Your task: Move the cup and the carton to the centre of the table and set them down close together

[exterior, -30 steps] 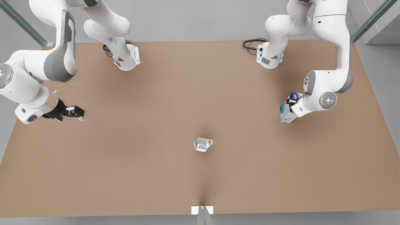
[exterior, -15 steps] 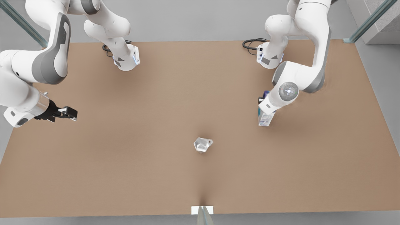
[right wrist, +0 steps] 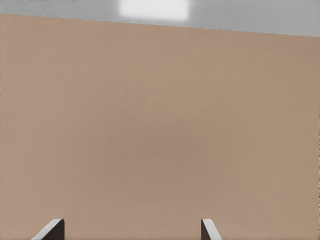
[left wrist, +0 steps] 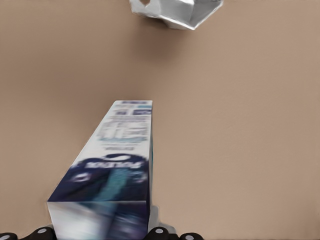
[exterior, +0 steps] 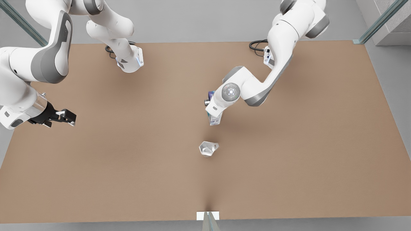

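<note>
The carton (exterior: 214, 120), white with blue and teal print, hangs in my left gripper (exterior: 209, 104), which is shut on its upper part near the middle of the table (exterior: 128, 166). In the left wrist view the carton (left wrist: 117, 165) stretches away from the fingers, with the cup (left wrist: 172, 11) beyond it. The pale faceted cup (exterior: 208, 149) stands on the table just nearer the front edge than the carton, apart from it. My right gripper (exterior: 68, 117) waits open over the table's edge at the front view's left; its fingertips (right wrist: 51, 230) frame bare tabletop.
Both arm bases (exterior: 130, 61) (exterior: 276, 57) stand at the table's far edge, with black cables (exterior: 257, 45) beside each. A white marker (exterior: 207, 215) sits at the front edge. Glass rails cross the upper corners.
My left gripper has carried the carton from the front view's right side toward the centre, ending just behind the cup. My right gripper has drifted slightly toward the left edge. The cup has not moved.
</note>
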Robot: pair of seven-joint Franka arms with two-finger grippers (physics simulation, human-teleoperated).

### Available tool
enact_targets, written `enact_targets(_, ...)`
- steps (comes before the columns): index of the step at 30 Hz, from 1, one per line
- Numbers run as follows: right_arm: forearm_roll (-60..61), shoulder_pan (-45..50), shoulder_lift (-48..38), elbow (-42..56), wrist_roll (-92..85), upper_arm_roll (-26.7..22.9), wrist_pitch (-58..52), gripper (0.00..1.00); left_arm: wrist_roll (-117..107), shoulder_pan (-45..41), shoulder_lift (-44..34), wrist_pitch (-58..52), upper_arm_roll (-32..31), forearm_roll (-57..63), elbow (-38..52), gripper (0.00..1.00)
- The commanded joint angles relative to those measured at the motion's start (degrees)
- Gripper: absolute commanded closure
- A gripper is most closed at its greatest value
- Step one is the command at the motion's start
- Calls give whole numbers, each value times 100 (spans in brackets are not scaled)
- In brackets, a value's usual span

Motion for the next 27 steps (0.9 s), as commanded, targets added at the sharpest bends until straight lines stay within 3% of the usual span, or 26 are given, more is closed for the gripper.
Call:
enact_targets(1,0,0,0,0,0,0,0,0,-32,-7,72,85,0,-28,53,31)
enact_targets(6,9,-8,0,9,9,-9,9,0,-146,-139,511,428,26,138,158,29)
enact_targets(7,9,-8,0,9,9,-9,9,0,-146,-139,529,428,26,139,158,24)
enact_targets(8,9,-8,0,9,17,-9,9,0,-146,-139,529,419,26,139,158,0)
enact_targets(15,18,-43,0,18,18,-9,53,0,-348,-139,441,332,26,130,334,0)
enact_targets(20,26,-44,0,18,18,-9,158,0,-147,-25,415,-1188,114,103,1555,0)
enact_targets(21,70,-61,-9,18,26,-18,167,0,381,54,423,-1531,377,68,1784,0)
enact_targets(23,62,-61,-18,18,26,-35,167,0,2577,160,362,-2296,1809,51,2118,0)
enact_targets(25,9,-61,-53,18,26,-35,158,0,4344,151,116,-2332,3295,59,2127,0)
enact_targets(27,18,-61,-44,18,26,-35,158,0,5189,151,-420,-2332,3928,147,2110,0)
